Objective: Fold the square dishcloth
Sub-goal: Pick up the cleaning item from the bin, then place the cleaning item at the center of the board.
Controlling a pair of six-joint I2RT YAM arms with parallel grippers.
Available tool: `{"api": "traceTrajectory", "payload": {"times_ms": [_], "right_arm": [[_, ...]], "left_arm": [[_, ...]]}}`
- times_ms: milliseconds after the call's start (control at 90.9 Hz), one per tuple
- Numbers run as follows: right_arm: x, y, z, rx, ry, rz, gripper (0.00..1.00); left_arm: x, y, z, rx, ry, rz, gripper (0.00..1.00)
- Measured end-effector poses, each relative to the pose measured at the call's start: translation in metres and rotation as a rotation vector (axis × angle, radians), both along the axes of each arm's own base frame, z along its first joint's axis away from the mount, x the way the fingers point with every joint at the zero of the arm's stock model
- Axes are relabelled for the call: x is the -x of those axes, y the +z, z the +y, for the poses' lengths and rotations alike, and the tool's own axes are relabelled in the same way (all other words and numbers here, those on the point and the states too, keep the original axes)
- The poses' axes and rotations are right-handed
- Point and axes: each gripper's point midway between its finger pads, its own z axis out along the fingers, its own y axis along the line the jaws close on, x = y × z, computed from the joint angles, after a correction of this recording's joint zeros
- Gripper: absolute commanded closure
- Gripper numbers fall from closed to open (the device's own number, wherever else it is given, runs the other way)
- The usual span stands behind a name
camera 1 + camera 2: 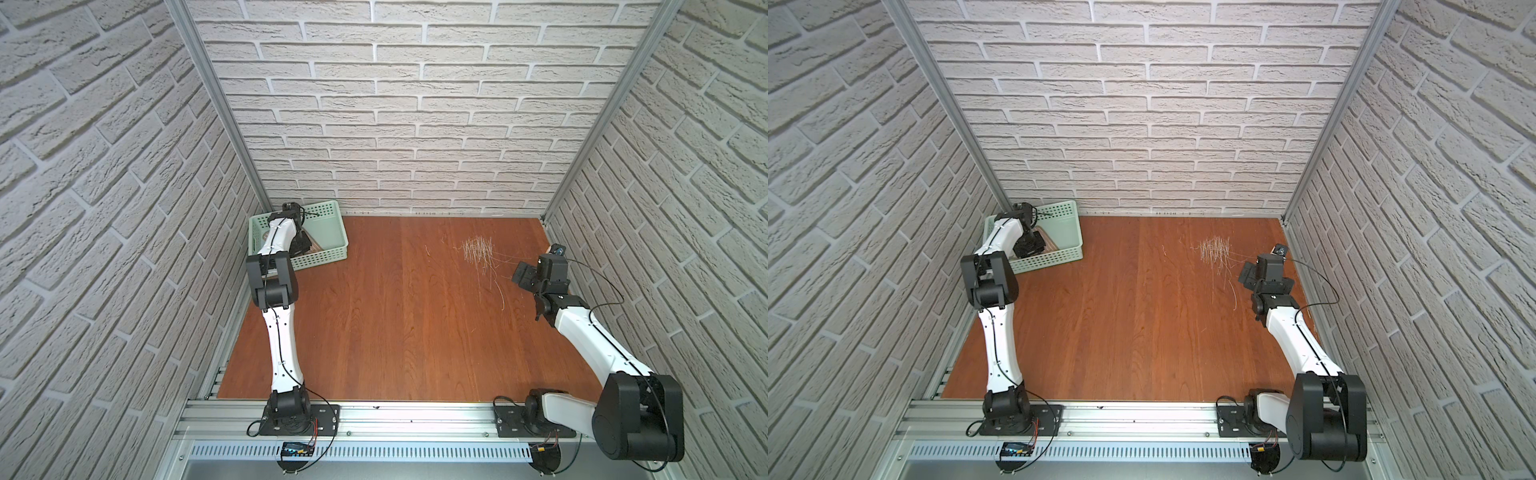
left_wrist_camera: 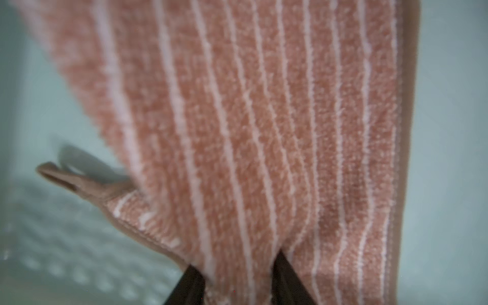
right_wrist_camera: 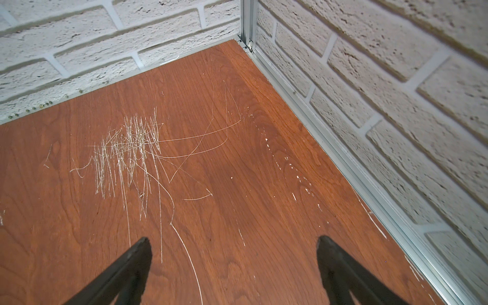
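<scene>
The square dishcloth (image 2: pixel 264 132), tan-brown with thin white stripes and a beige edge, lies inside the mint-green basket (image 1: pixel 320 259) at the table's far left corner. In both top views only a small patch of the dishcloth (image 1: pixel 316 246) (image 1: pixel 1051 243) shows beside my left arm. My left gripper (image 2: pixel 237 260) reaches down into the basket, and the cloth is bunched between its two dark fingers, pinched there. A small corner loop (image 2: pixel 58 174) sticks out to one side over the basket floor. My right gripper (image 3: pixel 233 239) hovers open over bare wood near the right wall, holding nothing.
The brown wooden table (image 1: pixel 395 324) carries a patch of pale scratches (image 1: pixel 478 249) in front of the right gripper (image 1: pixel 521 274). White brick walls close in the back and both sides. The basket (image 1: pixel 1054 258) sits tight against the left wall.
</scene>
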Motion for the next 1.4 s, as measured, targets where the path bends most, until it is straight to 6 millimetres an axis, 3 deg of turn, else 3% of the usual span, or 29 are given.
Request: {"api": "traceTrajectory", "payload": {"times_ms": [66, 286, 374, 484, 572, 704, 781, 836, 902, 990, 1111, 1265, 1298, 1342, 1397], "right_arm": [[0.000, 0.000, 0.000, -0.001, 0.001, -0.002, 0.01], [0.001, 0.009, 0.002, -0.011, 0.008, -0.029, 0.01], [0.003, 0.014, 0.003, -0.014, 0.009, -0.047, 0.01], [0.006, 0.022, 0.002, -0.016, 0.005, -0.071, 0.01], [0.008, 0.028, 0.001, -0.018, -0.004, -0.088, 0.01], [0.013, 0.032, -0.001, -0.016, -0.021, -0.096, 0.01], [0.015, 0.033, -0.002, -0.016, -0.030, -0.092, 0.01], [0.018, 0.034, -0.003, -0.016, -0.037, -0.093, 0.01], [0.020, 0.036, -0.004, -0.021, -0.046, -0.100, 0.01], [0.023, 0.039, -0.004, -0.034, -0.056, -0.098, 0.01], [0.024, 0.047, -0.003, -0.067, -0.068, -0.073, 0.01], [0.025, 0.046, 0.006, -0.127, -0.050, -0.043, 0.01], [0.027, 0.042, 0.009, -0.142, -0.043, -0.024, 0.01], [0.030, 0.036, 0.012, -0.163, -0.034, -0.002, 0.01], [0.033, 0.029, 0.017, -0.186, -0.021, 0.025, 0.01]], "left_arm": [[-0.005, 0.006, -0.003, 0.017, -0.005, -0.016, 1.00], [-0.022, 0.042, -0.012, 0.052, -0.041, -0.104, 1.00], [-0.024, 0.068, -0.020, 0.060, -0.059, -0.150, 1.00], [-0.027, 0.122, -0.039, 0.050, -0.107, -0.240, 1.00], [-0.025, 0.176, -0.068, 0.041, -0.170, -0.338, 1.00], [-0.012, 0.257, -0.133, 0.037, -0.303, -0.491, 0.99], [0.000, 0.285, -0.174, 0.046, -0.385, -0.543, 0.99], [0.008, 0.293, -0.203, 0.057, -0.443, -0.560, 0.99], [0.020, 0.290, -0.240, 0.075, -0.516, -0.552, 0.97], [0.038, 0.264, -0.286, 0.097, -0.611, -0.490, 0.91], [0.069, 0.207, -0.343, 0.118, -0.722, -0.377, 0.84], [0.112, 0.138, -0.393, 0.129, -0.798, -0.258, 0.84], [0.121, 0.126, -0.402, 0.131, -0.809, -0.243, 0.78], [0.129, 0.115, -0.412, 0.134, -0.820, -0.232, 0.62], [0.138, 0.105, -0.423, 0.141, -0.825, -0.230, 0.49]]}}
